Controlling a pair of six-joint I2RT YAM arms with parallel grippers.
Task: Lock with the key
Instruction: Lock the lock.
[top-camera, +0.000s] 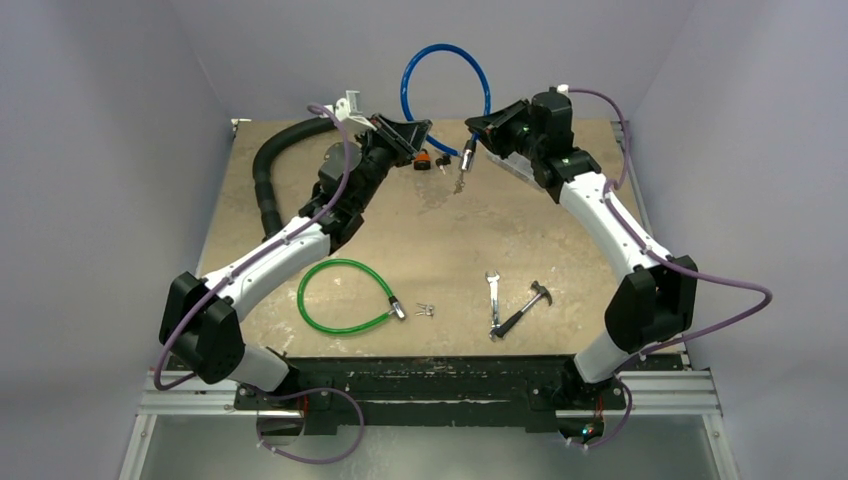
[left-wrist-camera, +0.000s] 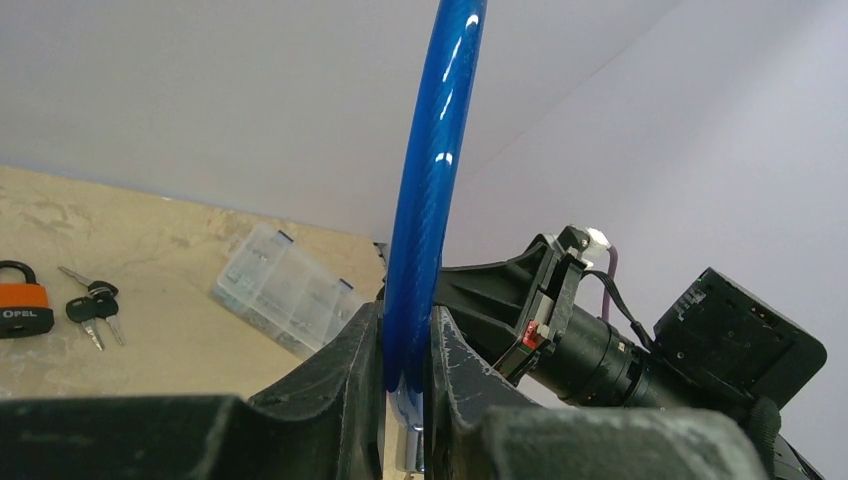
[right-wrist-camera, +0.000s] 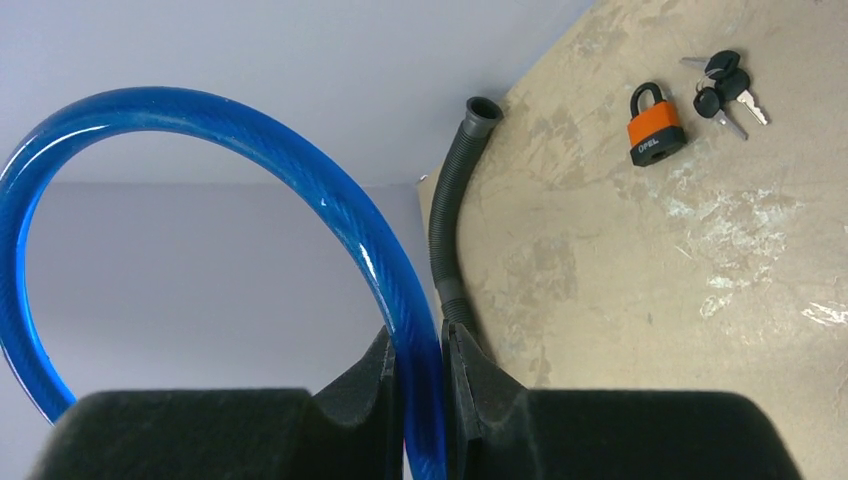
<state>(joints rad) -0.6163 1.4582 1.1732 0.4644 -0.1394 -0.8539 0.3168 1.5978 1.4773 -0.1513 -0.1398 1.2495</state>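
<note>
Arching above the orange padlock (top-camera: 422, 159) in the top view, the blue cable lock (top-camera: 445, 47) is held aloft. Left wrist: left gripper (left-wrist-camera: 408, 335) pinched tight on it. Right wrist: right gripper (right-wrist-camera: 420, 350) clamped on it too.

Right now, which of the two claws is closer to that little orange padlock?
Left. The left gripper, shut on the blue cable lock, sits just beyond the orange padlock; the right gripper grips the cable's other end, farther off to the padlock's right.
</note>
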